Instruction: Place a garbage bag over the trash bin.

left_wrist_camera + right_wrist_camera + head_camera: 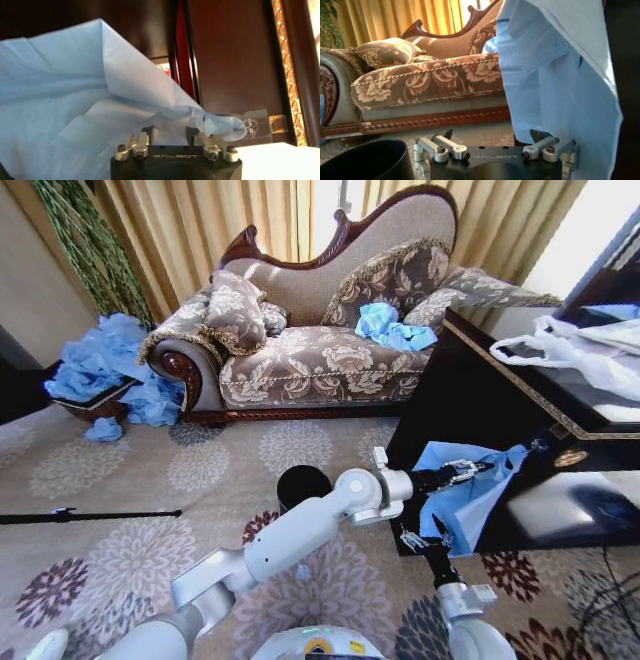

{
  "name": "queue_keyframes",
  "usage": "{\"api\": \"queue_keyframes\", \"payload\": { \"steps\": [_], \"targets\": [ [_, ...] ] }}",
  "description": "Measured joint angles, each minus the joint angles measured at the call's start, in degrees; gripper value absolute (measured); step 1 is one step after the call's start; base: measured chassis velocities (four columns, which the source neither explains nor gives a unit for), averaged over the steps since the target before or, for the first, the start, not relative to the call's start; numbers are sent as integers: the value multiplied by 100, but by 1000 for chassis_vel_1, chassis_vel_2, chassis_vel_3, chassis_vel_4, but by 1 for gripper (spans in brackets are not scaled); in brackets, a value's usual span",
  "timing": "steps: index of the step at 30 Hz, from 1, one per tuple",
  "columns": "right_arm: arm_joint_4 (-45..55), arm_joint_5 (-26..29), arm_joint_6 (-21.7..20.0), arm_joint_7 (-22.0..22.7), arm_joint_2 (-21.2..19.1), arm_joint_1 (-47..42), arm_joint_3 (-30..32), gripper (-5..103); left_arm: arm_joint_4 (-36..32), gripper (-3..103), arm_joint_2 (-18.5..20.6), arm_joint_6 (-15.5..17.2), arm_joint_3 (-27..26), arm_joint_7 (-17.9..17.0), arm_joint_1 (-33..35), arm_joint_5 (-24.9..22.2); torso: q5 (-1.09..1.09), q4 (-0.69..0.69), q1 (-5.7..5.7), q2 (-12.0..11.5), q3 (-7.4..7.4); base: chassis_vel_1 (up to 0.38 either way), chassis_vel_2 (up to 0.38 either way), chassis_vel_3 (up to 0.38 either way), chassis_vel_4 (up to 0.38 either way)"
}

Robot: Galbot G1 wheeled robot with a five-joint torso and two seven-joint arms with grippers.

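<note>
The left gripper (pixel 478 471) is closing on the garbage bag (pixel 465 490) in the air beside the dark cabinet (pixel 470 380). The right gripper (pixel 418 538), jaws released, is waiting under it. It should catch 1 free edge, so the mouth opens toward the trash bin (pixel 303 485) on the carpet.

The garbage bag (pixel 462 498) at the lower right of the head view is thin, creased light-blue plastic with a soft sheen. The dark cabinet (pixel 470 395) beside it is glossy polished wood. The sofa (pixel 320 355) wears woven floral cloth on carved wood. The trash bin (pixel 303 485) looks smooth matt black.
</note>
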Motion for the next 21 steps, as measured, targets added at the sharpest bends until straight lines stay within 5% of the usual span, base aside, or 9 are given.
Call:
{"api": "queue_keyframes", "payload": {
  "steps": [3,6,8,11,21],
  "targets": [
    [-6,1,0,-3,-4,1,-2,100,19,40,-41,-1,26,0,13,37,0,0,0,0,0,0,0,0,0],
    [-35,1,0,-11,-2,10,-5,100,29,19,-43,-5,82,-3,19,82,0,1,0,0,0,0,0,0,0],
    [-48,1,2,-16,-1,10,-5,100,29,19,-43,-10,85,-8,22,84,0,0,0,0,0,0,0,0,0],
    [-75,1,16,-45,5,8,-8,100,26,3,-49,-29,88,-30,27,103,-1,1,0,0,0,0,0,0,0],
    [-93,-7,39,-62,21,0,-12,100,8,0,-80,-103,90,-85,11,178,-1,0,0,0,0,0,0,0,0]
  ]
}}
